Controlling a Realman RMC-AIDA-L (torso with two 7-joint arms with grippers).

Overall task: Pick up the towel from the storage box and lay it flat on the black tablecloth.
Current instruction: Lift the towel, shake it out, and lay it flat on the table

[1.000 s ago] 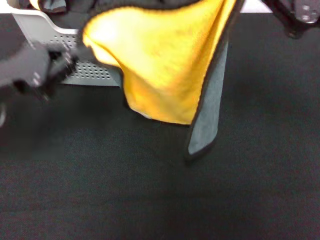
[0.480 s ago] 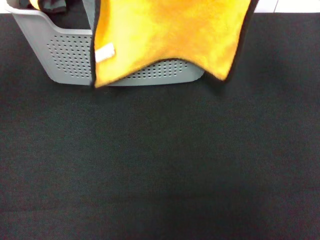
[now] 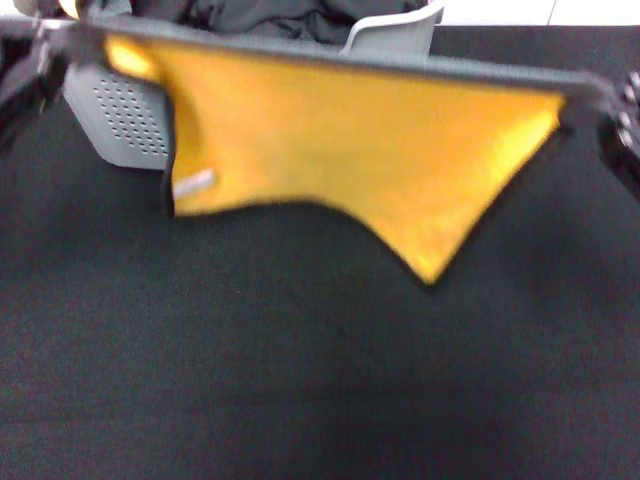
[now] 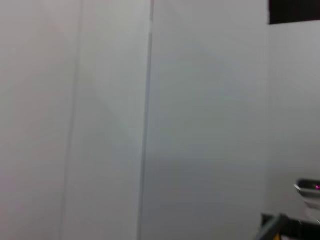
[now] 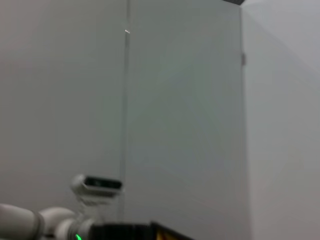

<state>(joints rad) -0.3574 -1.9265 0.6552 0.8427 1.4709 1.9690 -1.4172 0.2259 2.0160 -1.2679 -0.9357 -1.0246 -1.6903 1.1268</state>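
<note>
Head view: I had the towel (image 3: 340, 150) stretched with its orange side facing me between left claw (image 3: 30, 60) and right claw (image 3: 615, 125), both clamped on its corners, above the black tablecloth (image 3: 300, 380)

An orange-yellow towel (image 3: 340, 150) with black edging and a small white tag hangs stretched wide by its top corners above the black tablecloth (image 3: 300, 380), in front of a light grey perforated box (image 3: 125, 115) standing on that cloth.
</note>
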